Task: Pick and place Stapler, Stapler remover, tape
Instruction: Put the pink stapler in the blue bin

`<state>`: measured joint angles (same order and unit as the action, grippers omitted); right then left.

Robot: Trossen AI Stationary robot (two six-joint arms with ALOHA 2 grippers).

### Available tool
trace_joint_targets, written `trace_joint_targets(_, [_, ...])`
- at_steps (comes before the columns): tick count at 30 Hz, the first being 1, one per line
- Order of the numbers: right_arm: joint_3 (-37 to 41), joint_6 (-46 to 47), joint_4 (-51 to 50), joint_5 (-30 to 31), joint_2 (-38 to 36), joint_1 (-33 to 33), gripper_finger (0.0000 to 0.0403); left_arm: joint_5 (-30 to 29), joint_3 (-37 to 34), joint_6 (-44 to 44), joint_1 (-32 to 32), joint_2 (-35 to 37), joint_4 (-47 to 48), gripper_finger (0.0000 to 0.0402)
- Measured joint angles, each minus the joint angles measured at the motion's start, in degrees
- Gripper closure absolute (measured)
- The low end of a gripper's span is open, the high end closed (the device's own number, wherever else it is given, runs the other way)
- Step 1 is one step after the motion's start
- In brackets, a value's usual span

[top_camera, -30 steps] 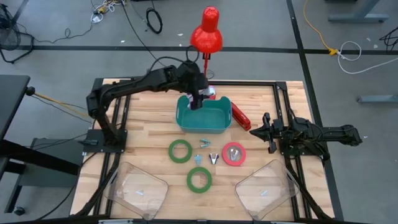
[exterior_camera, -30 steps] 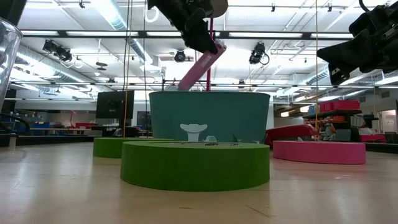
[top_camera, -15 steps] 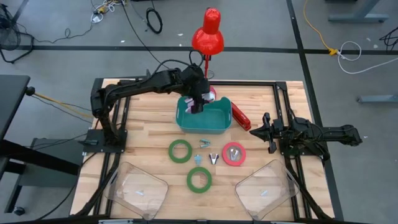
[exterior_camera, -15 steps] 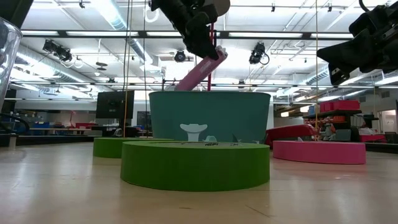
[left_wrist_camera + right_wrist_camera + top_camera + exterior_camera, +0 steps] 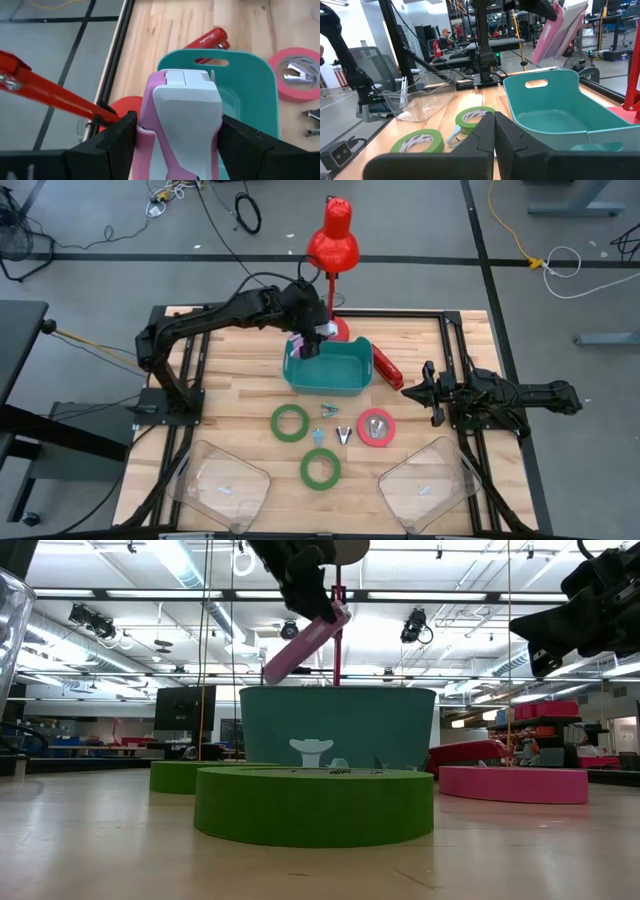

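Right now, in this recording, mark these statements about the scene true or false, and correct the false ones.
1. The left hand holds a pink and white stapler above the teal bin. True.
2. The right hand is carrying the red stapler. False: its fingers are shut on nothing, off to the right side of the table; the red stapler lies on the table beside the bin.
3. All three tape rolls are already in the bin. False: the two green rolls and the pink roll lie on the table in front of it.
4. A staple remover sits inside the pink roll's ring. True.
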<state>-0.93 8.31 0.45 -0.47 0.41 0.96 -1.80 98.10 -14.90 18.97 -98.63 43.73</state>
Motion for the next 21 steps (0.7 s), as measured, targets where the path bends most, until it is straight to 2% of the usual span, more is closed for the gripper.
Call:
trace_joint_targets(8, [-0.02, -0.01, 0.00, 0.00, 0.01, 0.01, 0.0396, -0.07, -0.11, 0.77, -0.25, 0.02, 4.02, 0.0159])
trace_joint_targets(21, [-0.01, -0.01, 0.02, -0.01, 0.01, -0.01, 0.0396, -0.08, -0.17, 0.80, -0.24, 1.92, 1.56, 0.0160])
